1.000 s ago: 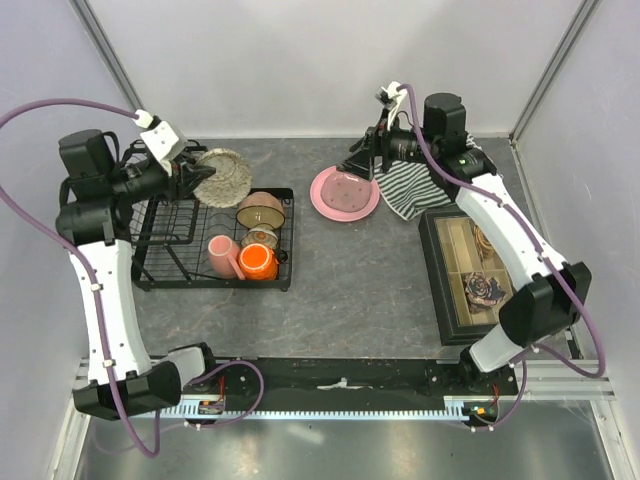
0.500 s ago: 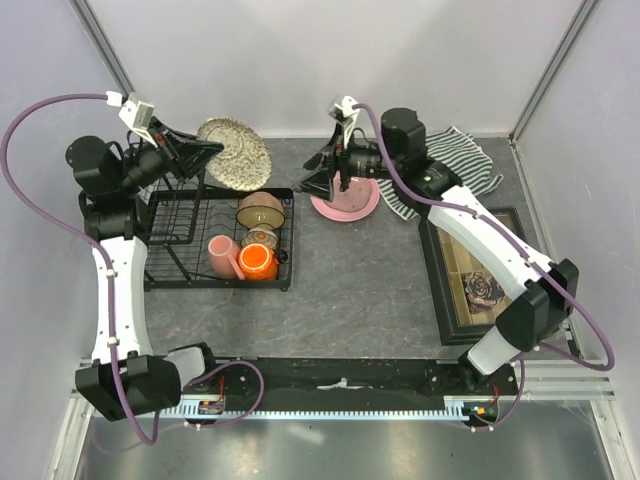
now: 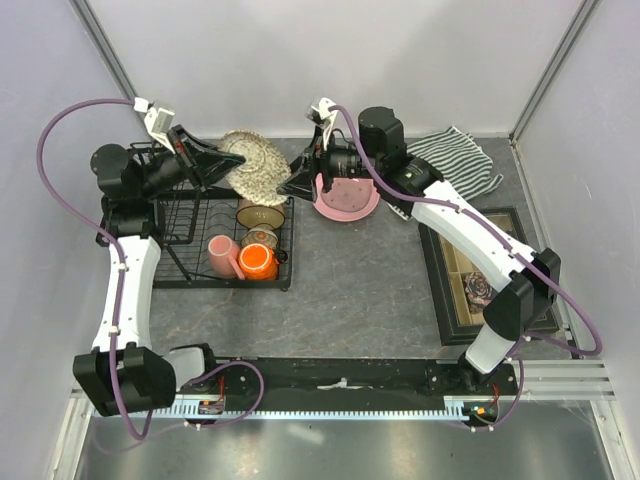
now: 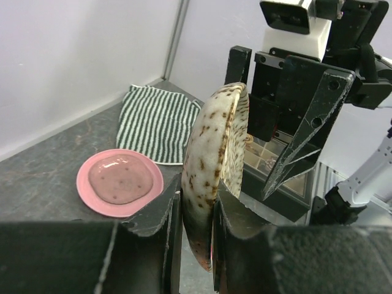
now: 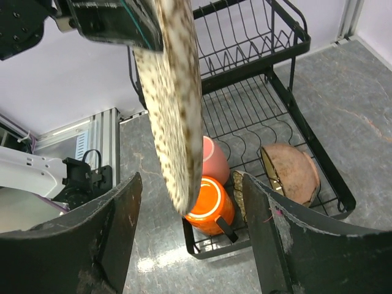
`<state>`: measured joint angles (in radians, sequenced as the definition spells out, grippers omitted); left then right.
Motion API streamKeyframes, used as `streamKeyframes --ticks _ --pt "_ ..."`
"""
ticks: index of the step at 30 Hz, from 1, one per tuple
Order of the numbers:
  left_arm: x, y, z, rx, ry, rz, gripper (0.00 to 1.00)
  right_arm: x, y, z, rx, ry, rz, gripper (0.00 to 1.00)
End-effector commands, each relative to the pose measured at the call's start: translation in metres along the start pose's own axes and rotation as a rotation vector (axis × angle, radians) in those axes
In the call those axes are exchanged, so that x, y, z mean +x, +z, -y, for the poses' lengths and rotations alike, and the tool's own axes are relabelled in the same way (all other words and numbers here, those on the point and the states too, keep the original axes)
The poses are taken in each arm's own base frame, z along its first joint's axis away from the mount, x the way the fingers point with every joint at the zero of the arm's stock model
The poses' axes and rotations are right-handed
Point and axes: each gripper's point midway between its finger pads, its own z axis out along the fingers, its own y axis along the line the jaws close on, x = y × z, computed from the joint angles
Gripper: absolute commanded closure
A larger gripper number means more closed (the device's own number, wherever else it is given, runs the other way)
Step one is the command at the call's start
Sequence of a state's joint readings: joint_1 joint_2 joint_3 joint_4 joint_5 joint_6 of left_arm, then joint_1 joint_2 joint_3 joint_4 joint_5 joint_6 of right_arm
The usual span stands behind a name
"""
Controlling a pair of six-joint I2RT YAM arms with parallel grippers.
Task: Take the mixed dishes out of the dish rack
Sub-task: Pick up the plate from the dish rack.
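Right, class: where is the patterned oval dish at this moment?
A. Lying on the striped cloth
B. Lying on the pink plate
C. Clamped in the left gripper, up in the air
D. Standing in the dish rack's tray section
C: the patterned oval dish sits on edge in the shut left gripper, held up off the dish rack.

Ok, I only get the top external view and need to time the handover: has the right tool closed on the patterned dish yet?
Observer: No. The right wrist view shows the right tool open, with the patterned dish edge-on in line with the gap and no contact visible with either finger.
Operator: And how is the left arm holding it?
Observer: The left wrist view shows the left tool shut on the dish's rim, one finger on each face, with the dish standing on edge.
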<state>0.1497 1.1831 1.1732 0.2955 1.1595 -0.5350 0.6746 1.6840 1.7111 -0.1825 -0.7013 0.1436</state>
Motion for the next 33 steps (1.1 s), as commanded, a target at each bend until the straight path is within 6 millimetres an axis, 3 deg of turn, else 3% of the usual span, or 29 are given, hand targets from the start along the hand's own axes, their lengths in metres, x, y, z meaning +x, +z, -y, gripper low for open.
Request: streamKeyframes --ticks 1,4,16,19,20,22,23,26,29,33 --pt "-0.014 0.001 0.031 0.062 0.065 0.033 0.98 -0.021 0.004 -0.01 -0.021 -0.057 0.042 0.28" --pt "-0.009 0.003 0.034 0.067 0.057 0.031 0.99 -0.02 0.006 -0.011 -0.028 -0.055 0.038 0.37" --pt "0.007 0.01 0.038 0.095 0.013 0.013 0.97 -0.015 0.011 -0.011 -0.036 -0.055 0.029 1.0" --pt "0.011 0.01 0.035 0.089 0.003 0.011 0.78 -0.013 0.009 -0.009 -0.023 -0.064 0.025 1.0" --pt "0.011 0.01 0.034 0.088 0.005 0.011 0.64 -0.014 0.008 -0.008 -0.014 -0.069 0.028 1.0" --pt "0.01 0.011 0.032 0.077 0.011 0.016 0.52 -0.009 0.007 -0.005 -0.002 -0.075 0.017 1.0" --pt "0.01 0.011 0.03 0.069 0.013 0.018 0.32 -0.008 0.006 -0.005 0.002 -0.077 0.015 1.0" --pt "0.003 0.011 0.023 0.038 0.049 0.027 0.14 -0.004 0.003 0.001 0.02 -0.068 0.006 1.0" --pt "-0.005 0.01 0.019 0.02 0.065 0.036 0.07 -0.002 -0.003 0.015 0.053 -0.049 0.004 1.0" --pt "-0.015 0.005 0.011 -0.015 0.087 0.052 0.03 -0.003 -0.024 0.057 0.143 0.005 0.016 1.0"
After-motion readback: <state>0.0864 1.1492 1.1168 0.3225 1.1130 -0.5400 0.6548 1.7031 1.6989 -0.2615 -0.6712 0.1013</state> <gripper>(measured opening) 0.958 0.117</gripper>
